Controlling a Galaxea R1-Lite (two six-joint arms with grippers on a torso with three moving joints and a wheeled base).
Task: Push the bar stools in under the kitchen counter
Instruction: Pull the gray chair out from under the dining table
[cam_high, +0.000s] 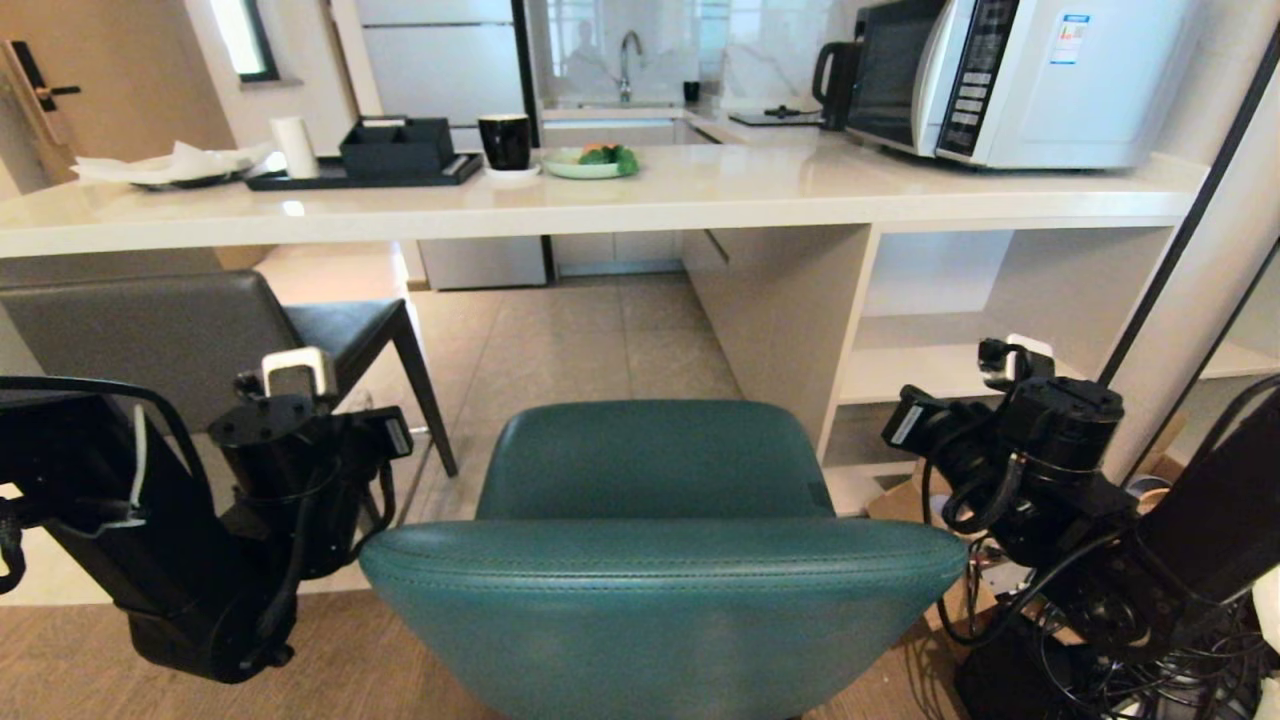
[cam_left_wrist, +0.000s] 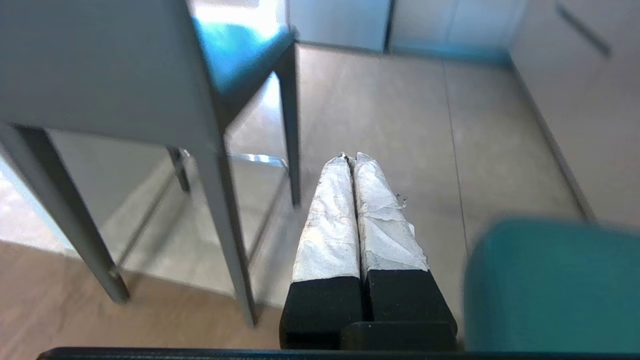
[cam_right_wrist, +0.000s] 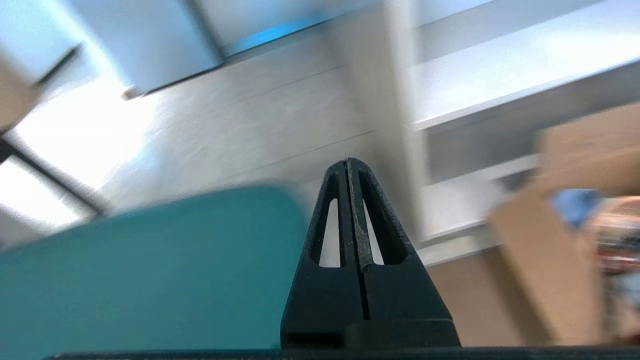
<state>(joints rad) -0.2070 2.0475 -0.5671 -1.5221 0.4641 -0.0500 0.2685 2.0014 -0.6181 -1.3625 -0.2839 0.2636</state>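
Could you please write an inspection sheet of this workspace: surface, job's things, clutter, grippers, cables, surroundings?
Surface: white kitchen counter, glossy.
Job's things: teal stool in front of the counter, seat not yet under it; grey stool to its left, near the counter edge.
Clutter: on the counter a black tray, a black mug, a plate of food, a microwave; cardboard on the floor.
Grippers: left gripper shut, empty, between the stools; right gripper shut, empty, right of the teal stool.
Cables: loose black cables around the right arm.
Surroundings: sink faucet behind, open shelves under the counter.
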